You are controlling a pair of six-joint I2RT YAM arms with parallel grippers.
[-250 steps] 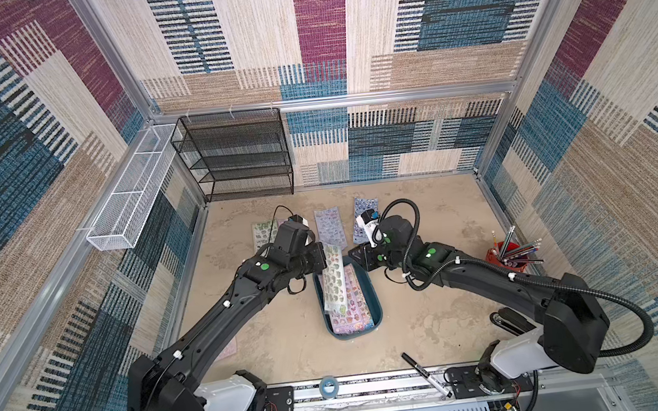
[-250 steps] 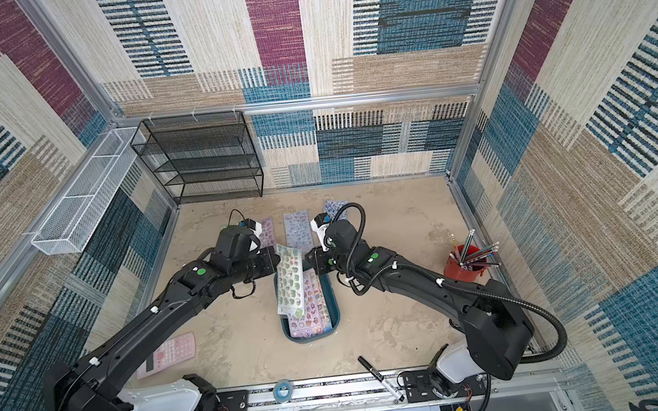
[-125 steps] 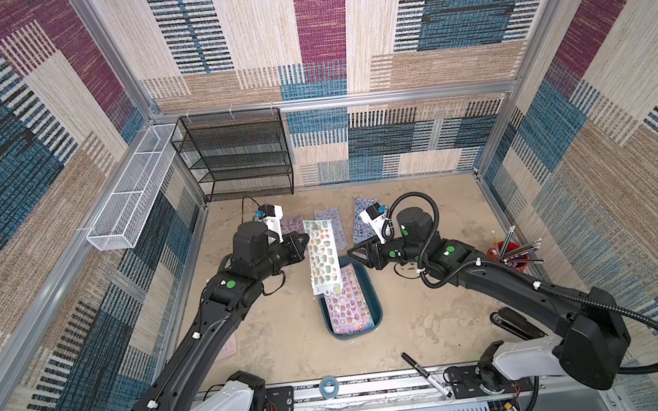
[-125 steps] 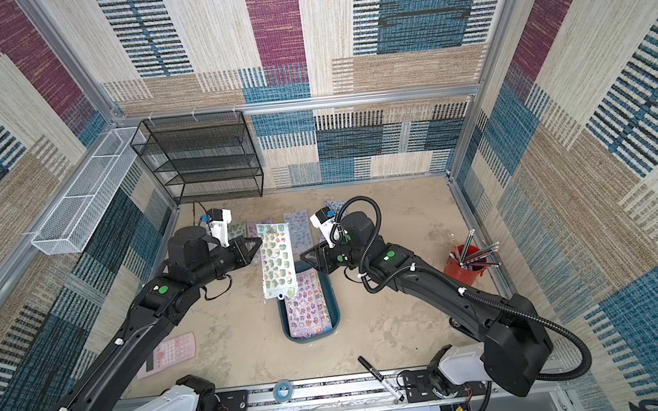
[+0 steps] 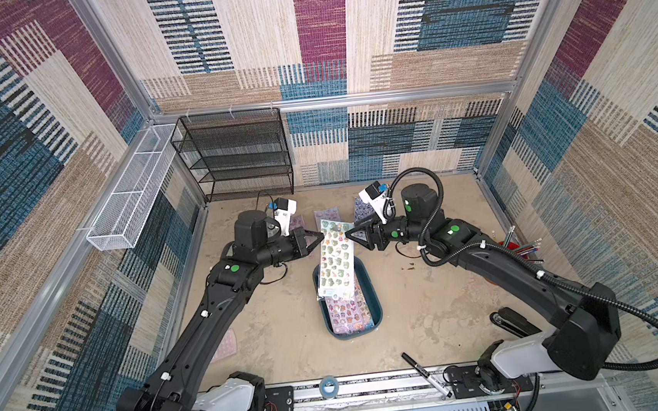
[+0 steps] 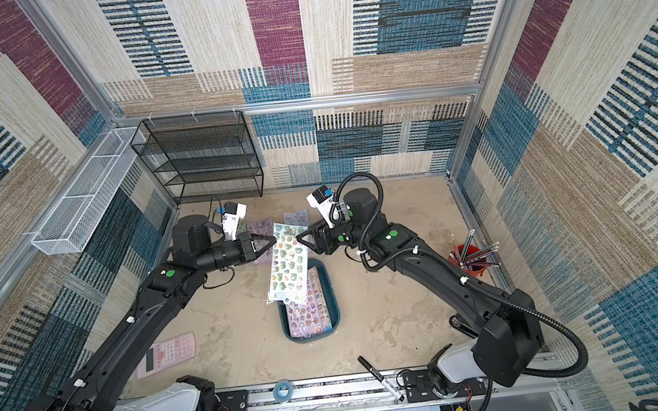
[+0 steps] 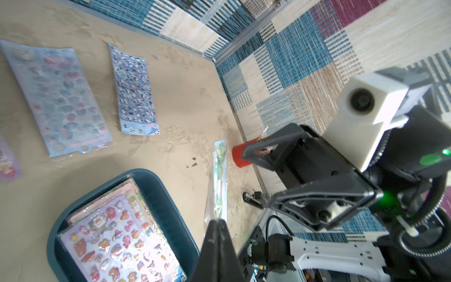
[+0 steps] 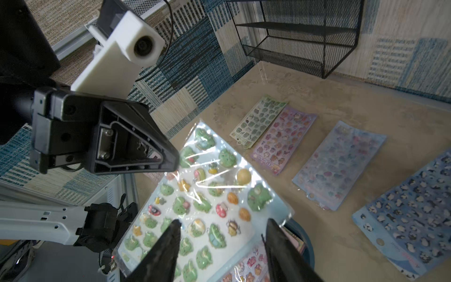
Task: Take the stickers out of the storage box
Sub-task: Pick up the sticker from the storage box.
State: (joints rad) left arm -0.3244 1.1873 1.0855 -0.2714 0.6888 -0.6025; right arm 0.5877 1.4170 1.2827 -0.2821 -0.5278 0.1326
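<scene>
The left gripper point(image 5: 320, 238) is clamped tight on one top corner of a green frog sheet point(image 5: 336, 262). The sheet hangs tilted in the air over the far end of the storage box point(image 5: 368, 287), its lower edge apparently clear of the contents. The right gripper point(image 8: 223, 222) sits at the sheet's other top corner, above that same end of the box, with its jaws well apart and nothing pinched between them (the left alone seems to carry the sheet). Inside the box lies a stack of stickers point(image 5: 348, 313) with a multicolour sheet uppermost; how many are beneath cannot be counted. On the table beyond the box's far end, four sheets lie flat side by side: a green sheet point(image 8: 260, 119), a pink sheet point(image 8: 284, 140), a lilac-blue sheet point(image 8: 339, 163) and a blue penguin sheet point(image 8: 410, 212). I judge the job well under way: four out, a fifth lifted, the stack left. Small print runs along the foot of several sheets but is too blurred to read.
</scene>
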